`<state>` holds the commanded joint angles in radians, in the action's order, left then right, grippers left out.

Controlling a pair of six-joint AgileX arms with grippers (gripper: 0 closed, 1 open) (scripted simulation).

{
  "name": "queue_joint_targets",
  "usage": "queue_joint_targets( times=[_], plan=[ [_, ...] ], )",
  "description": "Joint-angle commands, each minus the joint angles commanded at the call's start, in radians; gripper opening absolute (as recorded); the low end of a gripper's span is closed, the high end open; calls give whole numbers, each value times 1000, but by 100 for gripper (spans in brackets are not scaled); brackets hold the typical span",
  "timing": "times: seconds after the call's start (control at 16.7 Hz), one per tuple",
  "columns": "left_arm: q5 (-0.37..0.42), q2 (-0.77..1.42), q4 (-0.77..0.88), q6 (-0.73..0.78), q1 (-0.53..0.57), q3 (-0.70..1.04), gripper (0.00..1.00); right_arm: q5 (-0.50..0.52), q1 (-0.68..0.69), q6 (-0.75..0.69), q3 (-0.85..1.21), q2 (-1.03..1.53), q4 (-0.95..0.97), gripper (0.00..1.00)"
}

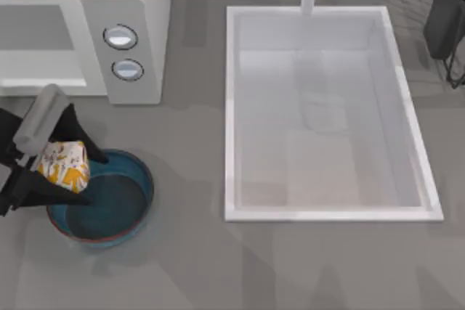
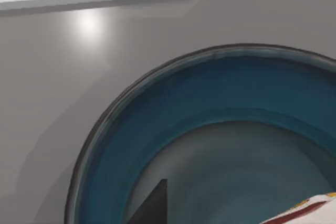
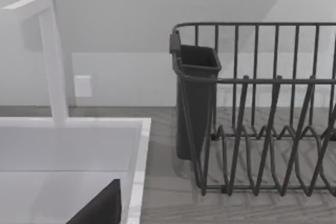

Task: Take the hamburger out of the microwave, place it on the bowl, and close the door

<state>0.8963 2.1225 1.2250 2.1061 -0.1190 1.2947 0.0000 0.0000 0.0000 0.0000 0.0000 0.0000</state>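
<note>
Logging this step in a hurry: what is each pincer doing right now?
Left pincer: shut on the hamburger, over the far-left edge of the bowl.
Right pincer: parked at the far right by the sink; cannot be told.

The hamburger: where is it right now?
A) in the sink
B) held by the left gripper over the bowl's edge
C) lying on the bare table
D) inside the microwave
B: in the top view the left gripper is shut on the hamburger above the far-left rim of the bowl, while the microwave cavity has no hamburger in it.
</note>
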Motion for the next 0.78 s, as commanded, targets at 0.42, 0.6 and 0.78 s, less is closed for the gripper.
queue_joint_targets(
  times=[0.42, 0.6, 0.78],
  plan=[
    [36, 5, -164, -100, 75, -88, 0, 0, 0, 0, 0, 0, 0, 100],
    [44, 16, -218, -132, 99, -120, 0, 0, 0, 0, 0, 0, 0, 100],
    [43, 18, -220, -134, 100, -122, 0, 0, 0, 0, 0, 0, 0, 100]
  ],
)
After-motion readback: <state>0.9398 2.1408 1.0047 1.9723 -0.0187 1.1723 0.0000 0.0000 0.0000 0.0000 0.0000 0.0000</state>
